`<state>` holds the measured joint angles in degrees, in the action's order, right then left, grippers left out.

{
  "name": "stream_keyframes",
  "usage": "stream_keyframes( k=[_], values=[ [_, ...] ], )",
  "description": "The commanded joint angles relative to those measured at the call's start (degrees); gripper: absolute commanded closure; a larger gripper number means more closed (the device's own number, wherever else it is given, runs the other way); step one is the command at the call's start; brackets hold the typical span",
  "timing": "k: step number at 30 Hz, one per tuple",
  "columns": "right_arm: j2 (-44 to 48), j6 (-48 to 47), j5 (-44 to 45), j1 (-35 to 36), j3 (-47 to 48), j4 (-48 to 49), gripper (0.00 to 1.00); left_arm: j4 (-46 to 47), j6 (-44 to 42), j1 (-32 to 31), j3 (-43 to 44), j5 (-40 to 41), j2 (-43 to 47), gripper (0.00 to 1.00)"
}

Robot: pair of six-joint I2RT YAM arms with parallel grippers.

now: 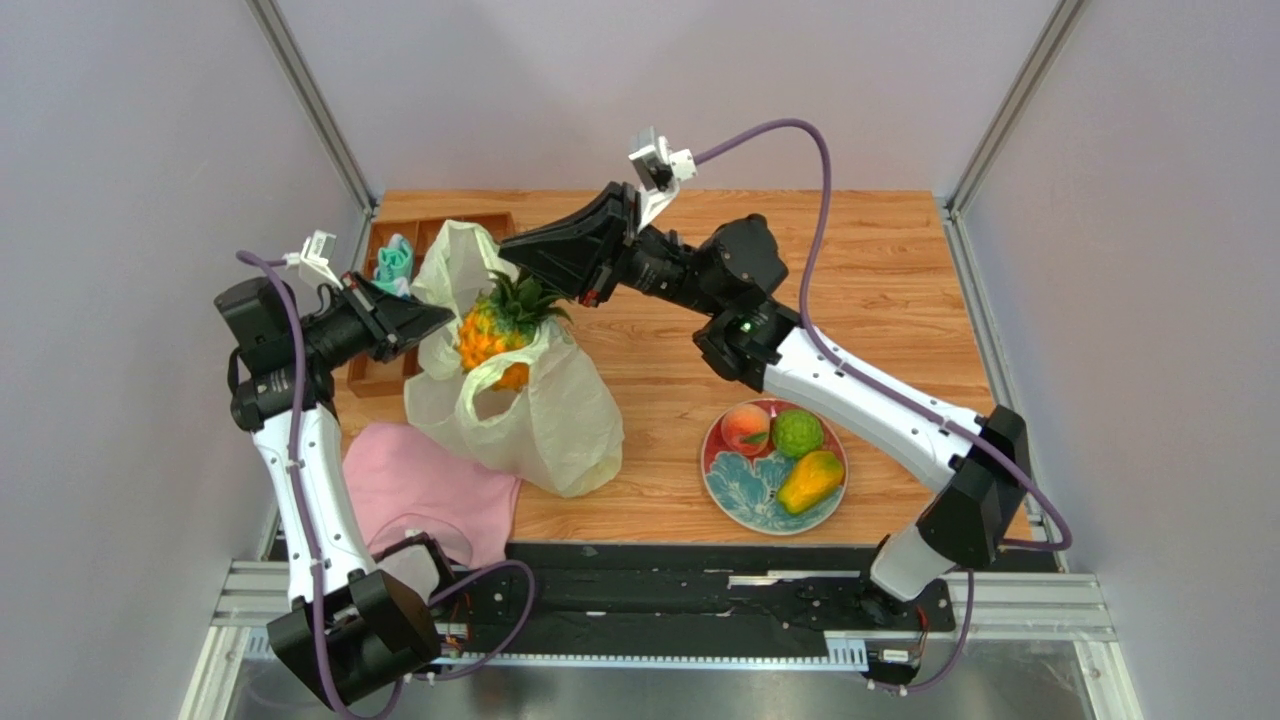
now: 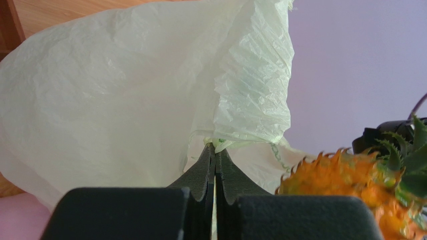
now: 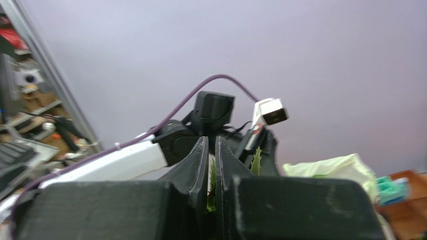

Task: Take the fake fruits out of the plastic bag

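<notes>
Top view: my left gripper (image 1: 436,320) was pinched shut on the rim of the plastic bag (image 1: 549,420), left of centre on the table (image 1: 887,285); my right gripper (image 1: 514,261) clamped the crown of the pineapple (image 1: 489,338) at the bag's open mouth; peach (image 1: 744,431), green ball (image 1: 796,434) and mango (image 1: 812,480) sat on the plate (image 1: 736,488) near the front edge.
Left wrist: jaws closed on bag film; pineapple just to the right.
Right wrist: jaws narrow, a green leaf (image 3: 211,182) caught between them.
</notes>
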<state>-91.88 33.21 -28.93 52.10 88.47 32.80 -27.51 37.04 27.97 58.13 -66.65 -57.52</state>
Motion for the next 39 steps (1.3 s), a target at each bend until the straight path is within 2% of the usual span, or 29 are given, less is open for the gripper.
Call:
stream_keyframes(
  k=[1, 5, 9, 12, 15, 21, 28, 30, 34, 37, 39],
  values=[
    [3.3, -20.3, 7.6, 1.0, -3.4, 0.2, 1.0, -1.5, -2.5, 0.6, 1.5, 1.6, 0.9, 1.0],
    [3.3, -44.5, 16.3, 4.1, -7.9, 4.5, 1.0, -1.5, -1.4, 0.5, 0.1, 2.2, 1.8, 1.0],
    [0.1, -61.0, 18.0, 7.2, -9.7, 15.4, 1.0, -1.4, -0.9, 0.4, -1.3, 1.8, 2.7, 1.0],
    [-5.6, -72.4, 19.1, 9.6, -9.1, 22.5, 1.0, -1.5, -0.3, 0.2, -1.7, 1.0, 2.8, 1.0],
    [-9.9, -84.7, 19.1, 11.1, -6.2, 26.5, 1.0, -1.8, -0.1, 0.1, -2.4, 0.6, 3.3, 1.0],
    [-10.7, -89.8, 17.7, 8.4, -3.2, 29.3, 1.0, -0.7, 0.3, -0.5, -4.1, 2.7, 3.0, 1.0],
    [-0.2, -92.8, 15.8, 7.3, -13.7, 27.9, 1.0, -0.4, 2.4, -0.5, -0.6, 7.1, -0.4, 1.0],
    [1.6, -94.5, 16.4, 7.3, -14.5, 25.8, 1.0, 2.5, 3.7, -1.1, -0.2, 3.9, -1.7, 1.0],
    [-3.5, -98.9, 17.2, 6.1, -12.0, 25.2, 1.0, 0.7, 2.2, -3.5, 2.0, 2.3, -1.3, 1.0],
    [-10.1, -100.4, 17.1, 5.0, -6.9, 24.8, 1.0, -3.5, -1.2, -5.2, 2.1, 2.8, 0.6, 1.0],
    [-11.2, -100.4, 16.3, 4.9, -5.4, 26.4, 1.0, -6.3, -2.4, -5.2, 1.3, 4.1, 1.0, 1.0]
  ],
)
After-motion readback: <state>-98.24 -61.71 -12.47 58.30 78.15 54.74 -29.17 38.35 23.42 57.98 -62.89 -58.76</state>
